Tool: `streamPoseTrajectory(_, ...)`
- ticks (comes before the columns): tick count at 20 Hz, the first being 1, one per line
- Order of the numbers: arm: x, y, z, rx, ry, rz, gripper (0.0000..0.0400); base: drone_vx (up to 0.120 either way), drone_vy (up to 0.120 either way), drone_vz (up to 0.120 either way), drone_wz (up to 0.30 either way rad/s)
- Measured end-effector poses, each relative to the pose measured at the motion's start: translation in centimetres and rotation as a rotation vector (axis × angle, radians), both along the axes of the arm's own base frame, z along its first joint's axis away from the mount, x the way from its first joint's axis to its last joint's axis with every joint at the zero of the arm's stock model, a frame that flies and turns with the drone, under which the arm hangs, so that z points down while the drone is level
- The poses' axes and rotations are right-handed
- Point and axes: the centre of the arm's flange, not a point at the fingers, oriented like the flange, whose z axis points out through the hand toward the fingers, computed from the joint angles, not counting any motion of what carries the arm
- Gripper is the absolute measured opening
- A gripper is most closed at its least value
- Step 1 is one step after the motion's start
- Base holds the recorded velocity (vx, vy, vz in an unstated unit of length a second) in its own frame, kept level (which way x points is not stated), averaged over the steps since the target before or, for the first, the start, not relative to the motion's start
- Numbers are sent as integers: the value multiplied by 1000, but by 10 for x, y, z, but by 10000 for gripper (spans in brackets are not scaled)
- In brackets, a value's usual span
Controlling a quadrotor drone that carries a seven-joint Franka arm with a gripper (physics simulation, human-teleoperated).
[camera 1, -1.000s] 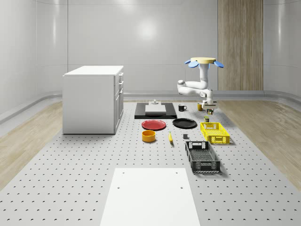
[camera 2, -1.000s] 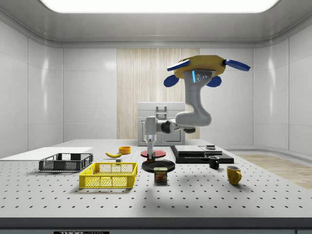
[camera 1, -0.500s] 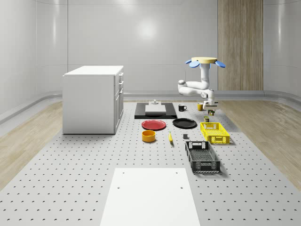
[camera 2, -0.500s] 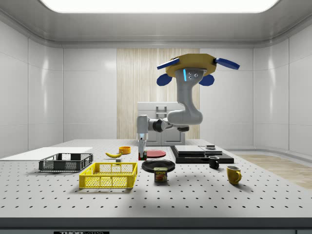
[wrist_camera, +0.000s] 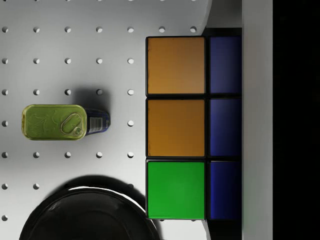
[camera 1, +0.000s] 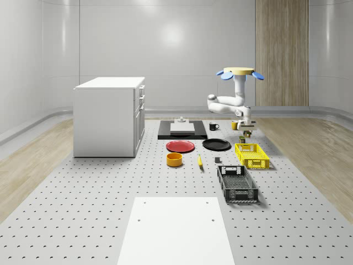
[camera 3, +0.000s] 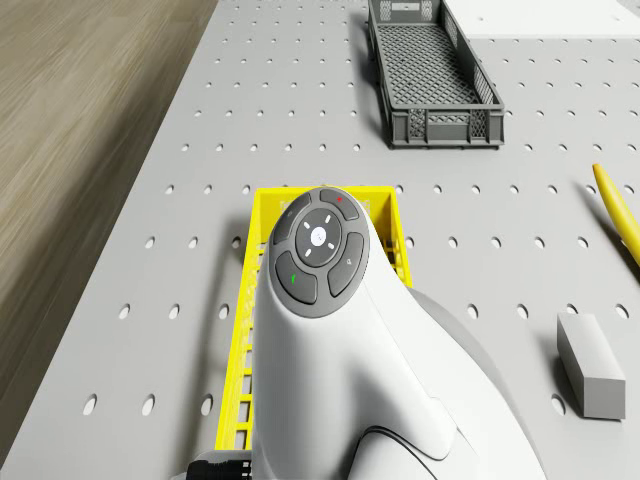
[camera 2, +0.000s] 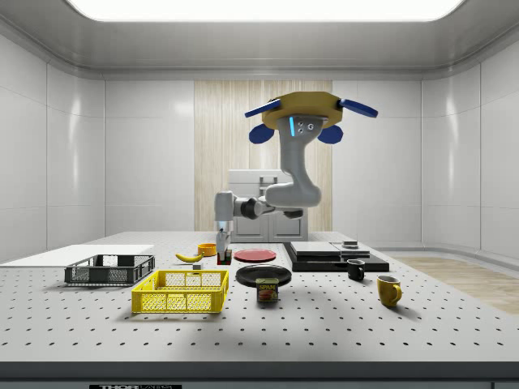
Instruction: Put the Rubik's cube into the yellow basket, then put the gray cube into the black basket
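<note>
**One cube in transit, nearing the yellow basket**

One Rubik's cube sits clenched in the pincer, its orange, green and blue tiles pressed close against the wrist camera. Over the last second the pincer has carried it across the side view from above the black plate towards that view's left, and it now hangs above the bench, just short of the yellow basket's far end. Below and behind the pincer lie the plate and a green-topped can. The drone hovers well above the bench, trailing the pincer on the plate side, and its own camera looks down past the arm onto the yellow basket. Beyond the pincer, further along, waits the black basket; off to one side rests the gray cube, untouched. By my judgement the first placement is close: a little more travel, then a descent and release.
</note>
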Motion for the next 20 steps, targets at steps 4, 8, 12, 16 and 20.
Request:
streamPoseTrajectory(4, 0, 0, 0, 0, 0, 0, 325, 120, 0, 0, 0)
streamPoseTrajectory(8, 0, 0, 0, 0, 0, 0, 325, 120, 0, 0, 0)
streamPoseTrajectory(12, 0, 0, 0, 0, 0, 0, 325, 120, 0, 0, 0)
streamPoseTrajectory(16, 0, 0, 0, 0, 0, 0, 325, 80, 0, 0, 0)
streamPoseTrajectory(20, 0, 0, 0, 0, 0, 0, 325, 0, 0, -110, 0)
